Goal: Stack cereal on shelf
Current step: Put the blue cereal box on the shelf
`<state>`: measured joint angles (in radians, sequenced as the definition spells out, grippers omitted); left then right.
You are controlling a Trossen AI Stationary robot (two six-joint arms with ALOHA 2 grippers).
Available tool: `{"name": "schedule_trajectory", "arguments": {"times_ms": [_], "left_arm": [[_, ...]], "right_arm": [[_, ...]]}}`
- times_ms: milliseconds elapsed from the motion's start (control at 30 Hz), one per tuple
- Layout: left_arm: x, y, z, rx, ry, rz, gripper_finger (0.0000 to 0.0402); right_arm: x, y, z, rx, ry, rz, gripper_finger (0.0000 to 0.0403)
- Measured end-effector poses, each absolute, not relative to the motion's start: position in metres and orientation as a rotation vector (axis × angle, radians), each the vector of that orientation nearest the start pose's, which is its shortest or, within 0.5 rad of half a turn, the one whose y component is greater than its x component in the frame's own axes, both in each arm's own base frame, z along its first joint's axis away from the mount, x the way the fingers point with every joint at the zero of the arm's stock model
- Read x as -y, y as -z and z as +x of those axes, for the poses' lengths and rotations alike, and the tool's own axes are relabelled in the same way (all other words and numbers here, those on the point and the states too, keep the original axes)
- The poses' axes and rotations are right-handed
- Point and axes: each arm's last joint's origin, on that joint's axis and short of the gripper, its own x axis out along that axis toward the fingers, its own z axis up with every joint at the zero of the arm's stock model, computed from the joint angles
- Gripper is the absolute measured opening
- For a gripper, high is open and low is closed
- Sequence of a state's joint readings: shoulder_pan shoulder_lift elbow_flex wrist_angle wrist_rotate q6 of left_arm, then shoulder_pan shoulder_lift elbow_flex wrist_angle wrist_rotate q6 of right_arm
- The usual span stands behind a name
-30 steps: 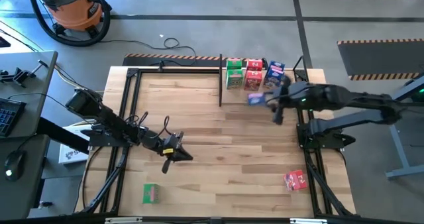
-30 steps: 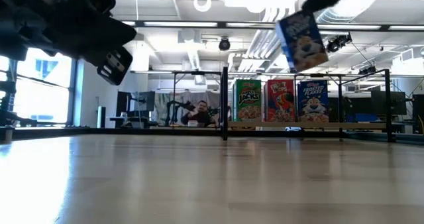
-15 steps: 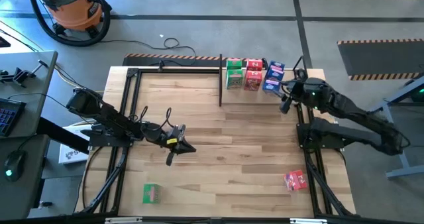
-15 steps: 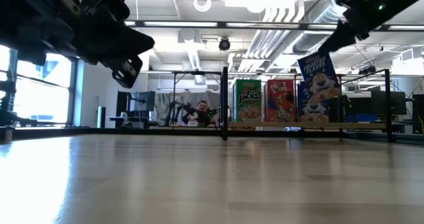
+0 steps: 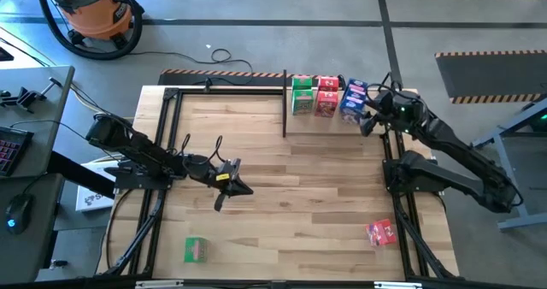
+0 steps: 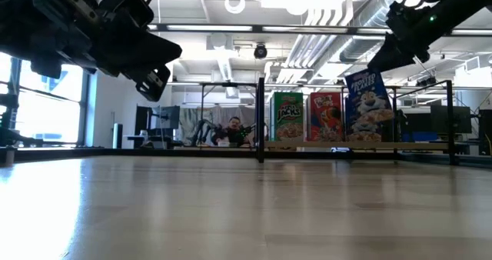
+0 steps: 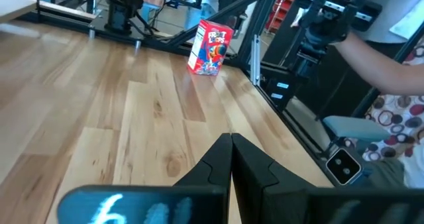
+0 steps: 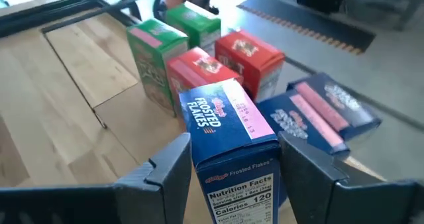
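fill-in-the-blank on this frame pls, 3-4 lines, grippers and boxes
The right gripper is shut on a ____ cereal box.
The left gripper hangs over the table, its fingers ____.
Loose on the table's near left lies a ____ box.
Loose on its near right lies a ____ box.

Missing words: blue; shut; green; red

Overhead, I look straight down on the whole table (image 5: 282,186). Low down, I peer level across it into the room. My right wrist camera sits close over the cereal boxes (image 8: 228,128) on the shelf (image 5: 285,101), which overhead and low views share.
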<state>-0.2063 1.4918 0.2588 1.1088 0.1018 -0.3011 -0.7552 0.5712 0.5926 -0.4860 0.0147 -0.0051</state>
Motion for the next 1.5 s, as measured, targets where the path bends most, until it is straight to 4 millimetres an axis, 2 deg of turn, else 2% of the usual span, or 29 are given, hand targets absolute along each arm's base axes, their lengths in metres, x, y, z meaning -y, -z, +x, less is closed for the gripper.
{"name": "schedule_trajectory", "arguments": {"times_ms": [467, 900, 1167, 1333, 1500], "left_arm": [[0.046, -0.143, 0.228, -0.172, 0.307, -0.280, 0.0000], [0.046, -0.143, 0.228, -0.177, 0.304, -0.306, 0.0000], [0.046, -0.143, 0.228, -0.178, 0.304, -0.308, 0.0000], [0.046, -0.143, 0.228, -0.179, 0.303, -0.318, 0.0000], [0.046, -0.143, 0.228, -0.180, 0.302, -0.324, 0.0000]], "right_arm": [[0.104, -0.252, 0.106, -0.557, 0.858, 0.257, 0.0182], [0.108, -0.246, 0.110, -0.593, 0.871, 0.295, 0.0233], [0.108, -0.246, 0.110, -0.611, 0.867, 0.274, 0.0238], [0.108, -0.261, 0.110, -0.594, 0.862, 0.245, 0.0238], [0.104, -0.289, 0.106, -0.599, 0.860, 0.242, 0.0238]]}}
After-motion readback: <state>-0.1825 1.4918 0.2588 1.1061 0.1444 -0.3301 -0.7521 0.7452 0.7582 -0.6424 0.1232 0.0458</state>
